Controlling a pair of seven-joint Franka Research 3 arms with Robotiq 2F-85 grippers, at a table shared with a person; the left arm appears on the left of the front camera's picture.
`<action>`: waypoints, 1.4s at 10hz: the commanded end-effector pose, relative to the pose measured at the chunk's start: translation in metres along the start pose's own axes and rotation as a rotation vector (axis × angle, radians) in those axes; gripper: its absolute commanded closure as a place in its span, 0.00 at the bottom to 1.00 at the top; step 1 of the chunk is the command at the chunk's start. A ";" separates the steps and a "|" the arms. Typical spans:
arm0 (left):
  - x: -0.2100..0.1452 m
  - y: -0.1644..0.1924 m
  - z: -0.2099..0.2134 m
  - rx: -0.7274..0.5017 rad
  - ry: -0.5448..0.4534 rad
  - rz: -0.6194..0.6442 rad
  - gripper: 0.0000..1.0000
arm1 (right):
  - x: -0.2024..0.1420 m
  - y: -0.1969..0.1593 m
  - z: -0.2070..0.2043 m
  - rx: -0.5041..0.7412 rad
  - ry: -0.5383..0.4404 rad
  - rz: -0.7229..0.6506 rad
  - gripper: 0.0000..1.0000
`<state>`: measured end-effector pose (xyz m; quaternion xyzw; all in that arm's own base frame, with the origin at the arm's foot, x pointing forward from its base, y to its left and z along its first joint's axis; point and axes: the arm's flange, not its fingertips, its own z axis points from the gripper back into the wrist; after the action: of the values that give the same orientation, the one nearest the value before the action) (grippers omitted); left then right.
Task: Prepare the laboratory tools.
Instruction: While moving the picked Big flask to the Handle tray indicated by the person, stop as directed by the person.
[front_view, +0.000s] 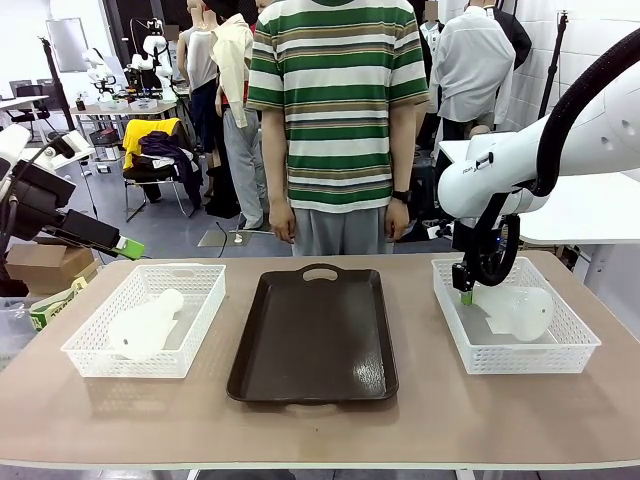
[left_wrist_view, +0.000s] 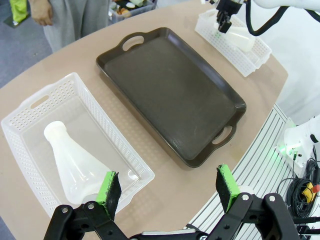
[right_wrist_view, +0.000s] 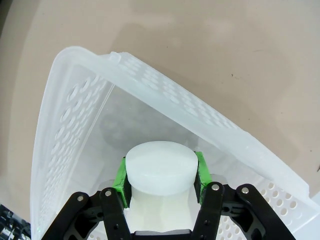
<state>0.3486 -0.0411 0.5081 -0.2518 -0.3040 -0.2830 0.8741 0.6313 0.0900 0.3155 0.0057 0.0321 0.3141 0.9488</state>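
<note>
— What sits at the left end of the bench (front_view: 120, 412)?

— A white mesh basket (front_view: 95, 358), rectangular plastic with perforated walls and a cut-out grip. A frosted, translucent conical flask (front_view: 143, 328) lies on its side in it, its wide round base toward the robot and its narrow neck toward the far side. The left gripper (left_wrist_view: 166, 189) hangs over the near left edge with its jaws spread wide and nothing between the green pads.

— And the middle?

— A dark brown tray (front_view: 315, 345), smooth and faintly glossy, with rounded corners and a slot handle at each end. A person (front_view: 338, 110) in a green-striped shirt stands behind it.

— The right?

— A second mesh basket (front_view: 520, 360) holds the other flask (front_view: 522, 310), tilted over with its broad base to the right. The right gripper (front_view: 465, 292) reaches down into that basket. It is clamped on the neck, with one green pad pressed on each side just under the round white top (right_wrist_view: 160, 165).
</note>
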 end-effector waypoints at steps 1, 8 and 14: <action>0.000 0.002 0.000 -0.017 -0.007 0.001 0.00 | 0.000 0.000 0.000 -0.001 -0.001 -0.001 1.00; 0.000 0.002 0.000 -0.017 -0.007 0.001 0.00 | 0.000 0.000 0.000 -0.001 -0.001 -0.001 1.00; 0.000 0.002 0.000 -0.017 -0.007 0.001 0.00 | 0.000 0.000 0.000 -0.001 -0.001 -0.001 1.00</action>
<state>0.3486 -0.0411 0.5081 -0.2518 -0.3040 -0.2830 0.8741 0.6313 0.0902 0.3155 0.0058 0.0320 0.3143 0.9488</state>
